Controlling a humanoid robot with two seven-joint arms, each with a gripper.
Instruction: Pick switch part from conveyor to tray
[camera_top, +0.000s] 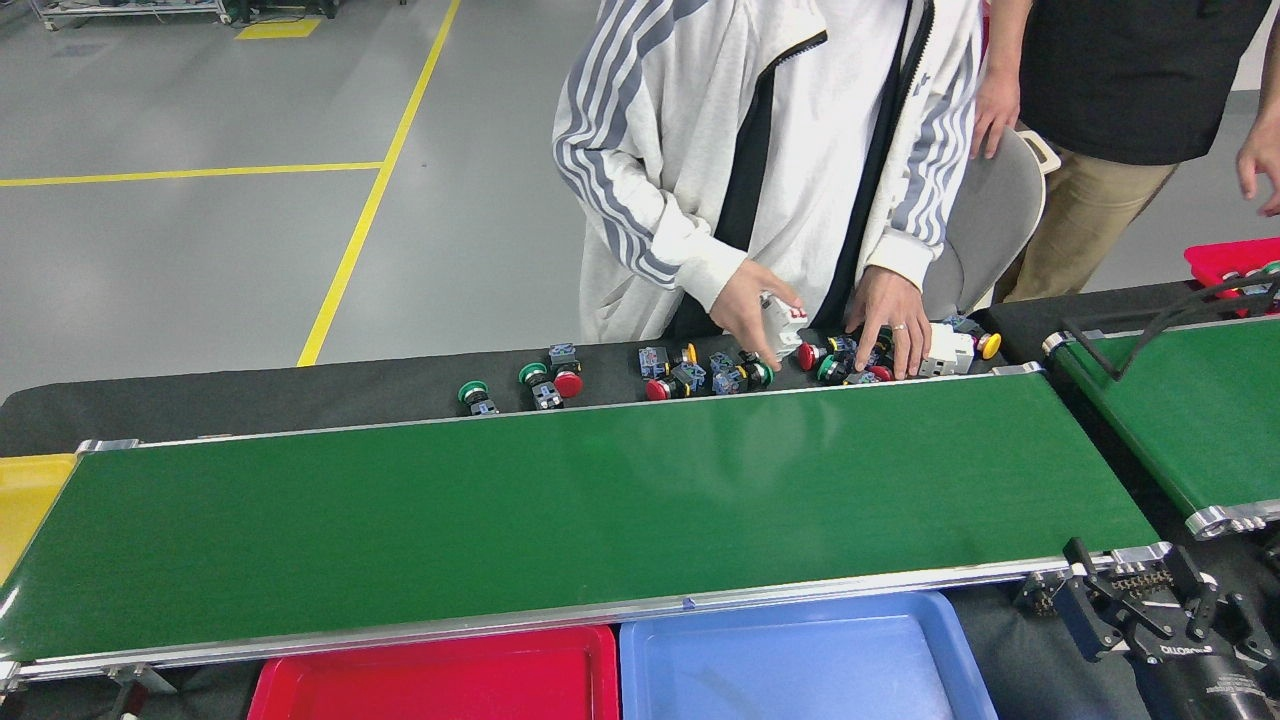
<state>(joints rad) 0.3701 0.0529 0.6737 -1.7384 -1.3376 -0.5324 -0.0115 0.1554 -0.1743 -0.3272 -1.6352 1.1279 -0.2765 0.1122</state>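
The conveyor (580, 510) is a long dark green belt with silver rails, and nothing lies on it. Several switch parts (690, 375) with red, green and yellow caps sit on the black cloth just beyond its far rail. A person in a white striped jacket has one hand (745, 310) on a white part and the other hand (890, 320) pressed on the pile. A red tray (440, 680) and a blue tray (800, 660) stand below the near rail, both bare. My right gripper (1128, 565) is at the conveyor's near right corner, open and holding nothing. My left gripper's fingertips just show at the bottom left corner.
A second green belt (1180, 410) runs off at the right, with a red bin (1230, 260) behind it. A yellow tray (25, 500) sits at the conveyor's left end. Another person in a black shirt (1120, 80) stands at the back right beside a grey chair (990, 220).
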